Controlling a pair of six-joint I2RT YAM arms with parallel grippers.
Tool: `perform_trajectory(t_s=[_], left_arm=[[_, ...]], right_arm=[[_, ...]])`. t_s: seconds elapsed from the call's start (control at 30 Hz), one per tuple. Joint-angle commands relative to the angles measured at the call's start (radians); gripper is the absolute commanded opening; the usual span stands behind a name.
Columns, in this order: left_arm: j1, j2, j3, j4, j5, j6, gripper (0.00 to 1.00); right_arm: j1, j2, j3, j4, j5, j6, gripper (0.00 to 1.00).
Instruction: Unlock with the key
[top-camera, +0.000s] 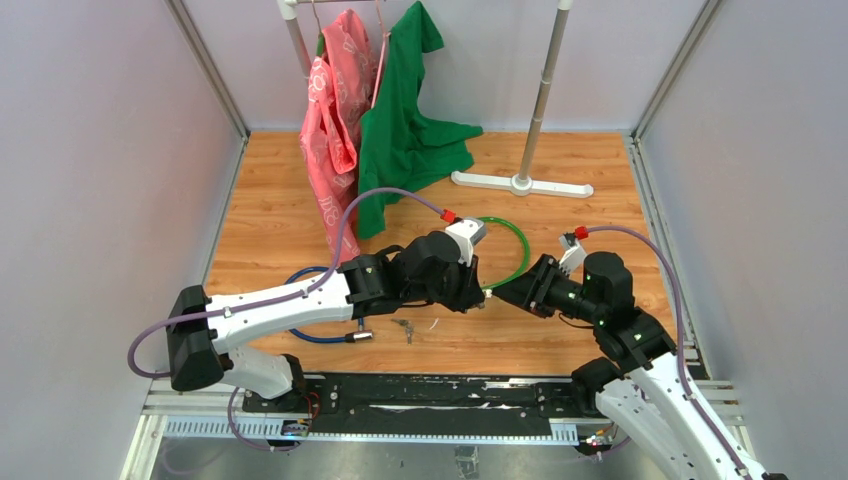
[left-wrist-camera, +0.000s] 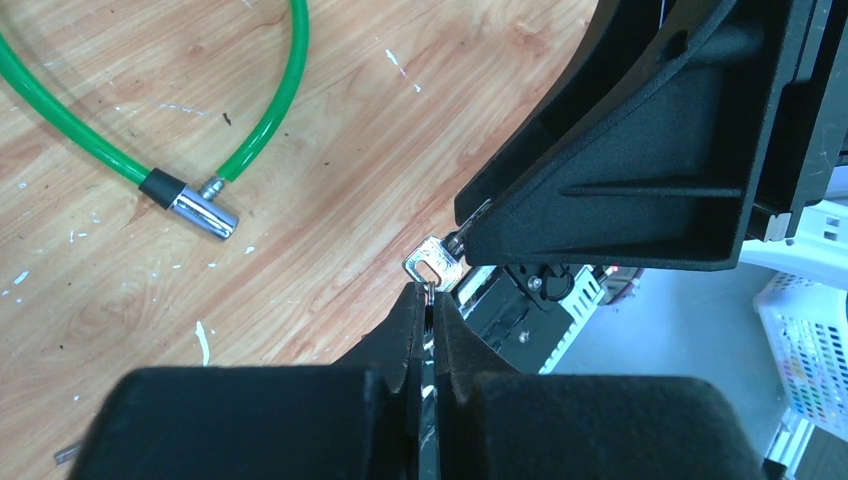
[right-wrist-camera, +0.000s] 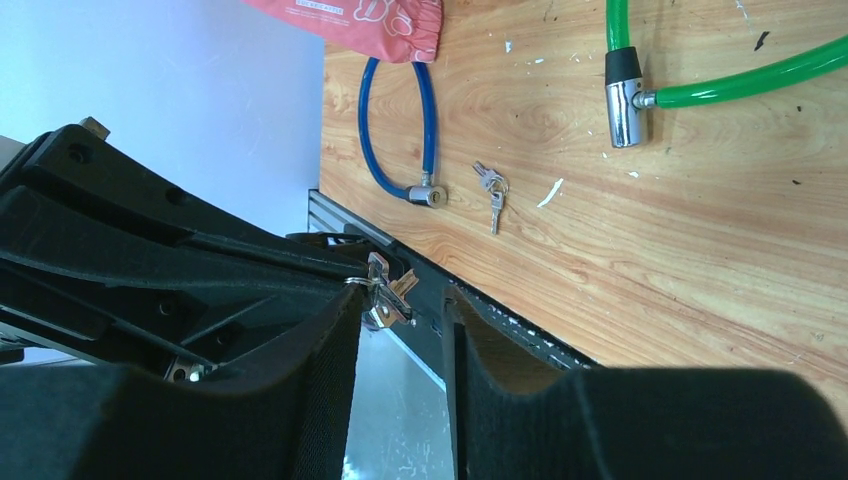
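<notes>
My left gripper (left-wrist-camera: 430, 300) is shut on a key ring, and a silver key (left-wrist-camera: 435, 262) sticks out past its tips. In the top view it (top-camera: 481, 297) meets my right gripper (top-camera: 506, 291) tip to tip above the wooden floor. My right gripper (right-wrist-camera: 400, 312) is open. The key bunch (right-wrist-camera: 385, 290) hangs between its tips, close to the left finger (right-wrist-camera: 320, 350). The green cable lock (top-camera: 516, 247) lies on the floor behind both grippers. Its metal cylinder (left-wrist-camera: 197, 207) has the cable end in its side (right-wrist-camera: 625, 105).
A blue cable lock (top-camera: 300, 331) lies on the floor at the near left, with a second bunch of keys (top-camera: 405, 326) beside it (right-wrist-camera: 492, 186). Red and green garments (top-camera: 385, 120) hang from a rack at the back. A white stand base (top-camera: 520, 183) sits at the back right.
</notes>
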Motion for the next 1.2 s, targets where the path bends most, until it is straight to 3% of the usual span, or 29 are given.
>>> perform_trajectory(t_s=[0.0, 0.4, 0.6, 0.8, 0.87, 0.93, 1.03, 1.1, 1.17], left_arm=[[0.000, -0.011, 0.013, 0.018, 0.010, 0.011, 0.00], [-0.001, -0.006, 0.008, 0.023, 0.016, 0.013, 0.00], [-0.001, -0.007, 0.004, 0.023, 0.016, 0.014, 0.00], [-0.004, -0.018, -0.004, 0.021, 0.006, 0.026, 0.01], [-0.014, -0.029, -0.011, 0.018, -0.015, 0.038, 0.10], [-0.031, -0.048, -0.025, 0.016, -0.048, 0.051, 0.33], [-0.060, -0.081, -0.050, 0.000, -0.109, 0.068, 0.58], [-0.082, -0.110, -0.072, -0.011, -0.163, 0.083, 0.68], [-0.107, -0.144, -0.100, -0.019, -0.214, 0.107, 0.71]], right_arm=[[-0.008, -0.014, 0.008, 0.023, -0.023, 0.003, 0.37], [-0.007, -0.008, -0.010, 0.058, -0.048, 0.011, 0.23], [-0.007, -0.011, -0.020, 0.046, -0.047, 0.009, 0.00], [-0.007, -0.014, -0.017, 0.029, -0.042, 0.009, 0.00], [-0.007, -0.016, -0.009, 0.008, -0.041, 0.003, 0.00], [-0.007, -0.017, 0.004, -0.022, -0.037, -0.009, 0.00], [-0.007, -0.019, 0.025, -0.069, -0.028, -0.035, 0.00], [-0.007, -0.019, 0.037, -0.089, -0.025, -0.044, 0.00], [-0.007, -0.015, 0.048, -0.096, -0.029, -0.043, 0.00]])
